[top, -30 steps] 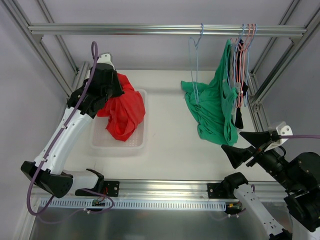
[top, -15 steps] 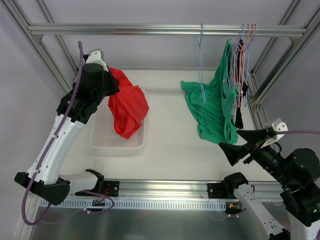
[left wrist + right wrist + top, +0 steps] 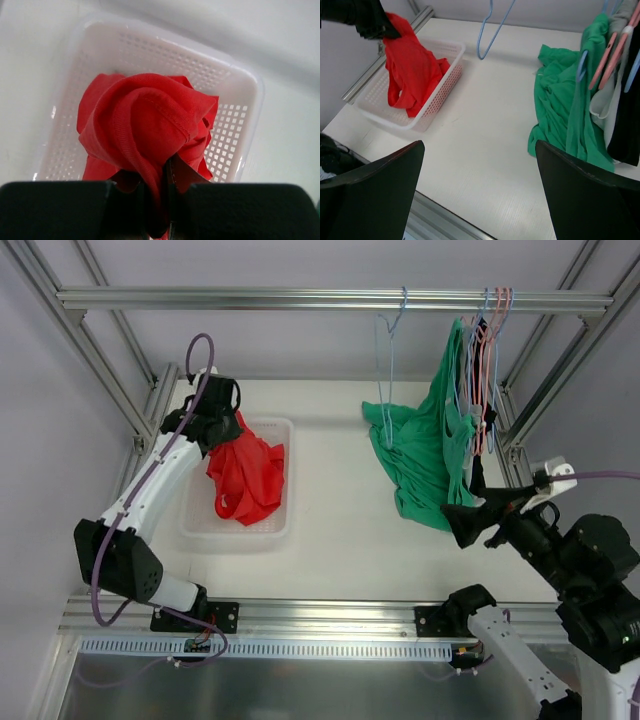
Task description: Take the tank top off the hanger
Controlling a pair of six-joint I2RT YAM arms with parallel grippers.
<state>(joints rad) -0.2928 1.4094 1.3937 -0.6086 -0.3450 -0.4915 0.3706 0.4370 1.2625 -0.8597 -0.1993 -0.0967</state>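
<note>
Left gripper (image 3: 156,200): jaws pinched together on a bunched fold of the red tank top (image 3: 145,120). The top is soft ribbed knit with a stitched hem. It hangs crumpled from the black fingers, and its lower folds reach into the basket (image 3: 235,90).

Basket: white plastic, rectangular, rounded corners, with perforated walls and floor. It stands on the smooth white table (image 3: 330,510).

Right gripper (image 3: 479,145): broad matte black fingers spread wide apart, holding nothing, over the table near its right side.

Blue hanger (image 3: 388,350): thin wire, hooked bare on the aluminium rail (image 3: 250,299).

Just right of it, pink and blue hangers (image 3: 492,320) cluster on the same rail. They carry a green garment (image 3: 425,460) whose lower part lies rumpled on the table. Grey and black cloth hangs behind it.
</note>
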